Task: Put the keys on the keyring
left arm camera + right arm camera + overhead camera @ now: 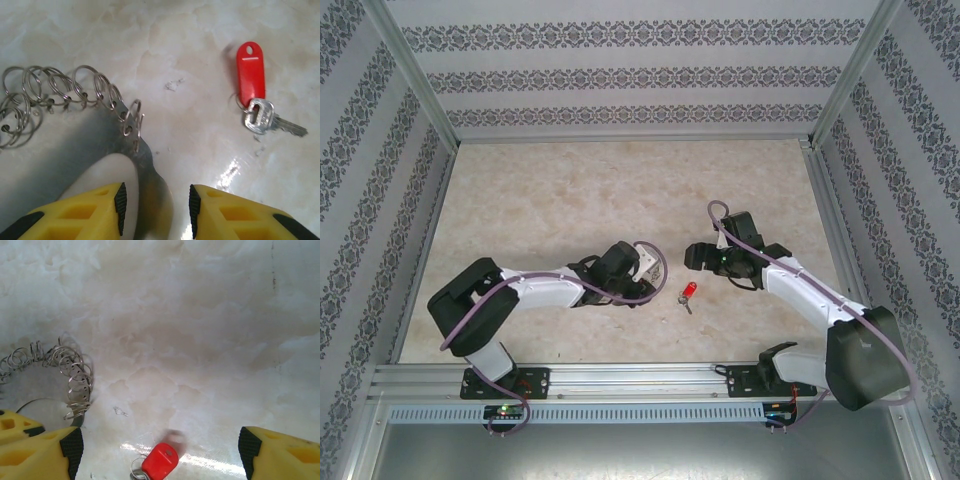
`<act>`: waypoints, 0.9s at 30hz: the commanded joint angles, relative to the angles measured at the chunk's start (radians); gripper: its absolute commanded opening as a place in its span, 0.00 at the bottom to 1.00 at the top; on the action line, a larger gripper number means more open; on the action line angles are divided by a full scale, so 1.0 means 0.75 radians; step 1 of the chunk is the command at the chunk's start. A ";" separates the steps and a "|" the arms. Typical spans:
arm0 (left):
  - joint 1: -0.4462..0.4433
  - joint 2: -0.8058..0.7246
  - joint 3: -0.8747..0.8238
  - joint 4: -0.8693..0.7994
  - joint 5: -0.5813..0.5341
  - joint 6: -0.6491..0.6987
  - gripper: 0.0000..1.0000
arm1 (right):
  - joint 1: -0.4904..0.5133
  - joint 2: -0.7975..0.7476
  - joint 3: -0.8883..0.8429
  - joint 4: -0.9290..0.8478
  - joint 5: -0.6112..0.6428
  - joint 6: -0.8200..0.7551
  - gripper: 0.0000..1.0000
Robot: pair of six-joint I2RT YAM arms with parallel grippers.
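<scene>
Keys (259, 116): lying flat and loose on the table (190, 40), just right of the keyring and clear of it. In the top view they sit between the two grippers.
Make-up of the keys: one silver blade hung from one red tag (250, 72). The tag is the thickest part, so I judge it the natural place to pinch.
Keyring (150, 167): one broad, flat grey metal plate with a hole in it, resting on the table, its band running back between the left fingers. It is not yet joined to the key.
Small rings (85, 85): strung close together along the keyring. About a dozen can be made out from the left wrist, but they overlap toward the frame edge, so an exact count is not possible.
Left gripper (156, 202): jaws apart, straddling the band with neither pad plainly pressing on it. I judge it is placed there to steady the keyring while the key is brought over.
Right gripper (160, 444): jaws spread wide and holding nothing, low over the table with the red tag between its fingers at the near edge of its view — set up, it seems, for a pick.
Count: one key, one tag, one keyring, two grippers.
Step in hand: the key is not yet picked up, and the threading is all to come.
</scene>
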 commanded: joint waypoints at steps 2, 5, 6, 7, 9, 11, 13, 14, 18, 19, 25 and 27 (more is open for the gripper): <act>-0.014 0.058 0.024 0.109 -0.088 0.041 0.40 | -0.025 -0.030 -0.034 0.023 -0.036 0.035 0.83; -0.014 0.079 0.037 0.117 -0.099 0.061 0.40 | -0.033 -0.042 -0.042 0.025 -0.039 0.036 0.83; -0.014 0.085 0.040 0.120 -0.101 0.064 0.40 | -0.036 -0.044 -0.044 0.026 -0.039 0.035 0.83; -0.014 0.091 0.044 0.122 -0.103 0.068 0.40 | -0.038 -0.046 -0.044 0.025 -0.041 0.036 0.83; -0.014 0.103 0.048 0.128 -0.099 0.074 0.39 | -0.046 -0.047 -0.048 0.025 -0.045 0.032 0.83; -0.014 0.112 0.052 0.135 -0.096 0.077 0.39 | -0.052 -0.045 -0.051 0.026 -0.049 0.030 0.83; -0.014 0.120 0.058 0.138 -0.090 0.077 0.39 | -0.059 -0.041 -0.054 0.028 -0.053 0.028 0.83; -0.014 0.124 0.063 0.138 -0.089 0.079 0.38 | -0.061 -0.039 -0.056 0.030 -0.054 0.028 0.83; -0.014 0.140 0.077 0.141 -0.079 0.085 0.38 | -0.068 -0.029 -0.060 0.039 -0.061 0.027 0.83; -0.014 0.145 0.081 0.142 -0.076 0.085 0.38 | -0.071 -0.028 -0.060 0.040 -0.062 0.026 0.82; -0.014 0.166 0.089 0.145 -0.075 0.096 0.36 | -0.077 -0.022 -0.066 0.044 -0.066 0.026 0.82; -0.012 0.168 0.093 0.150 -0.075 0.100 0.34 | -0.080 -0.022 -0.069 0.044 -0.067 0.023 0.82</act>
